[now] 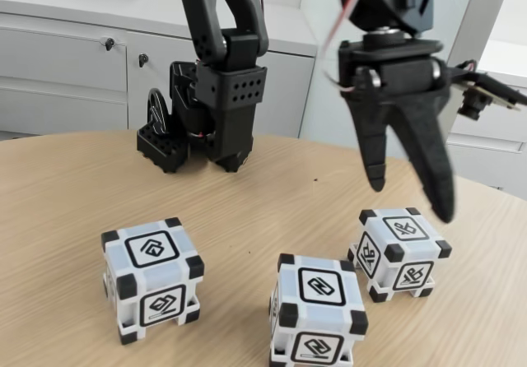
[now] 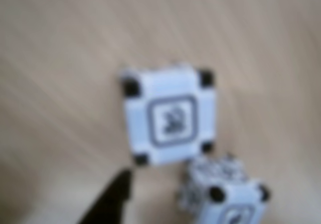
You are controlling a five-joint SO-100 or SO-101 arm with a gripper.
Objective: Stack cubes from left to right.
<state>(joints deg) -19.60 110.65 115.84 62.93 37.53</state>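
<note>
Three cubes apart on the desk, pincer above the right one

In the fixed view the black pincer [image 1: 412, 202] hangs released, empty, over the right cube [image 1: 399, 253]; the middle cube [image 1: 319, 315] and left cube [image 1: 151, 278] stand separately on the wooden desk [image 1: 74, 186]. The blurred wrist view looks down on one cube's top [image 2: 170, 114]; its glyph is unreadable.

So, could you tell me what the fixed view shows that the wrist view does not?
The fixed view alone shows the left cube, the arm's black base, the white cabinets and the whole open gripper above the table. The wrist view alone gives a blurred top-down look with one dark fingertip. Both share the right cube and middle cube.
</note>
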